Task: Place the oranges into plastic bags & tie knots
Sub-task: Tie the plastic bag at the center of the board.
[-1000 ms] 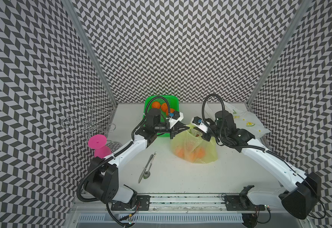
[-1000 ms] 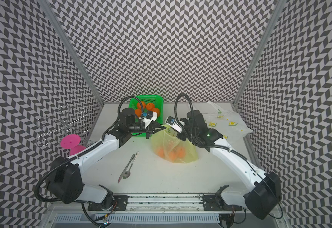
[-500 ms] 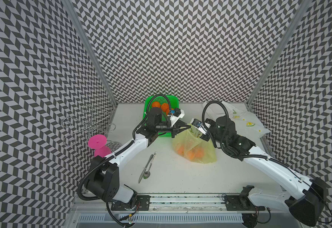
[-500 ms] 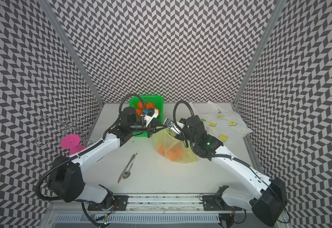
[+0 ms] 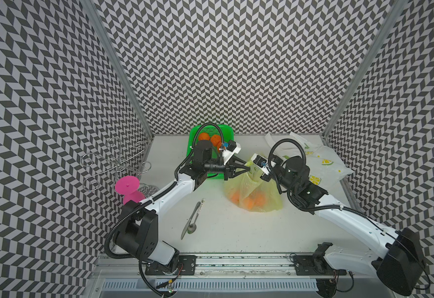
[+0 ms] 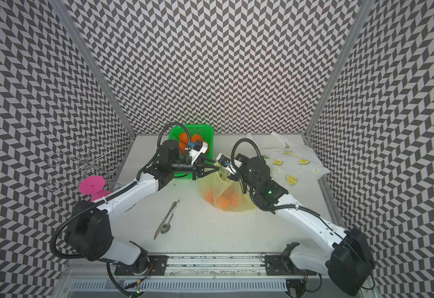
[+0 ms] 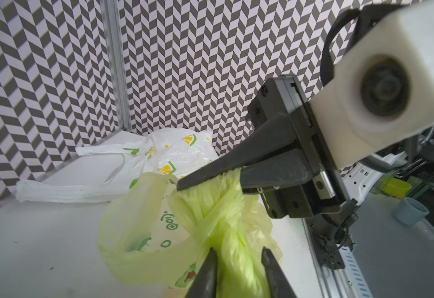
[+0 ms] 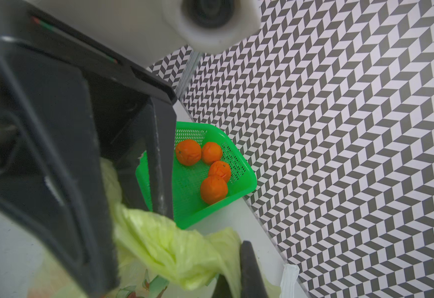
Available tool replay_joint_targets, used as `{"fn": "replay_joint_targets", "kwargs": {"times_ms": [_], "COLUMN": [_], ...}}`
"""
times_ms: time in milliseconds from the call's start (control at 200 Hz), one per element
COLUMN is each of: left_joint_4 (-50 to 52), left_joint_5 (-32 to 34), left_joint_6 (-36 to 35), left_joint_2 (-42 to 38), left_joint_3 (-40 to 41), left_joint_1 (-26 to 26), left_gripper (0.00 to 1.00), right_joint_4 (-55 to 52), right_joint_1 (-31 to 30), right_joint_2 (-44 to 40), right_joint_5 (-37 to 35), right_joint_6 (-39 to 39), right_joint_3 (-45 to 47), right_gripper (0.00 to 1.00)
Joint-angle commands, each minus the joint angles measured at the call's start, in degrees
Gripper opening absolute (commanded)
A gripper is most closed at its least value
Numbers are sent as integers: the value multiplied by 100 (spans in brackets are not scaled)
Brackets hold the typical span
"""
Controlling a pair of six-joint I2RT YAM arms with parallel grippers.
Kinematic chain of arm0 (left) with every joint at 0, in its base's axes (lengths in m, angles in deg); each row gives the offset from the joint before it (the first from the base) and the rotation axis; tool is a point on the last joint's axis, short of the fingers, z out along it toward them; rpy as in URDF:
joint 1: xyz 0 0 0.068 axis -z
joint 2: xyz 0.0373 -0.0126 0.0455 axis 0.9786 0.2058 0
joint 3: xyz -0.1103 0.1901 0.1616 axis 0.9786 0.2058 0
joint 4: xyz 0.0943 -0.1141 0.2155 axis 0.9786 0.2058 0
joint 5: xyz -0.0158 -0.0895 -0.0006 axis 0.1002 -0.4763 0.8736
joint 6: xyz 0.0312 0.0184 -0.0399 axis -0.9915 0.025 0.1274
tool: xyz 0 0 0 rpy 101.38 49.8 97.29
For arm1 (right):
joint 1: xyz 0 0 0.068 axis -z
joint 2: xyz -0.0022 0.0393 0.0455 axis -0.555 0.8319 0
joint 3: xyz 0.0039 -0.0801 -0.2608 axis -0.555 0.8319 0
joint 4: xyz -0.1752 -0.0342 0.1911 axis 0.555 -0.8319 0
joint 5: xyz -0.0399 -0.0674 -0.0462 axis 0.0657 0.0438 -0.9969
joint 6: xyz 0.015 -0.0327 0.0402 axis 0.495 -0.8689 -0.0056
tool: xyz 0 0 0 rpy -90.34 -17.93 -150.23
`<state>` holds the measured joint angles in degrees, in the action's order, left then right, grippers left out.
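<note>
1. Our left arm reaches in from the robot's left of the yellow bag [image 5: 254, 191]. Its forearm is stretched low over the surface [image 5: 236, 232] and its wrist is level, aimed at the bag's top.
2. The left pincer [image 7: 238, 254] is what has just changed. A moment ago it was clamped shut. Now its jaws stand narrowly apart, with a twisted handle strip [image 7: 234, 242] lying between them, no longer pinched.
3. We read that as a release. The first crossing of the knot [image 7: 208, 224] looks made, so this pincer is free to regrip. We judge the knot not yet pulled tight.
4. The yellow bag sits on the surface between the two arms, with several oranges [image 5: 249, 201] bunched at its bottom. Four more oranges [image 8: 188, 152] wait in the green basket [image 5: 192, 134], behind the bag towards the left arm's side.
5. The right pincer [image 7: 200, 178] is closed on the same strip [image 7: 223, 178], holding it up and taut above the bag's mouth.
6. Our right arm comes in from the robot's right of the bag. Its elbow is bent, and its wrist is raised and tilted down towards the bag's top, almost tip to tip with the left pincer.
7. The white bag [image 5: 321, 160] lies flat further right of the yellow bag, behind the right arm. It looks unfilled, so half the task remains.
</note>
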<state>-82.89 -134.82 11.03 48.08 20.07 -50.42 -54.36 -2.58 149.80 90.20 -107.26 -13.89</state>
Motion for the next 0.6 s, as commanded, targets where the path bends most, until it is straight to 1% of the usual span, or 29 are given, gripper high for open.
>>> {"fn": "replay_joint_targets", "kwargs": {"times_ms": [0, 80, 160, 185, 200, 220, 305, 355, 486, 596], "left_joint_4": [156, 466, 773, 812, 817, 813, 806, 758, 396, -70], "left_joint_5": [-273, -408, -444, -444, -604, -659, -742, -769, -727, -589], "left_joint_6": [-78, -361, -675, -730, -747, -771, -822, -836, -737, -436], "left_joint_2": [0, 9, 52, 60, 61, 71, 75, 76, 56, 26], "left_joint_3": [-170, -233, -269, -266, -255, -244, -218, -172, 45, 203], "left_joint_1": [-5, -6, -10, -10, -3, 2, 60, 123, 372, 567], "left_gripper": [40, 45, 49, 49, 50, 50, 51, 51, 51, 51], "right_joint_4": [1005, 1299, 1428, 1465, 1483, 1494, 1545, 1602, 1779, 2027], "right_joint_1": [118, 206, 286, 313, 327, 352, 440, 470, 516, 591], "right_joint_2": [-17, 8, 40, 52, 58, 66, 117, 132, 219, 298], "right_joint_5": [707, 960, 1244, 1356, 1422, 1516, 1918, 2191, 2603, 3067], "right_joint_6": [-46, 9, 117, 178, 204, 255, 537, 688, 1111, 1618], "right_joint_3": [120, 259, 290, 301, 301, 308, 324, 365, 481, 572], "right_gripper": [0, 0, 0, 0, 0, 0, 0, 0, 0, 0]}}
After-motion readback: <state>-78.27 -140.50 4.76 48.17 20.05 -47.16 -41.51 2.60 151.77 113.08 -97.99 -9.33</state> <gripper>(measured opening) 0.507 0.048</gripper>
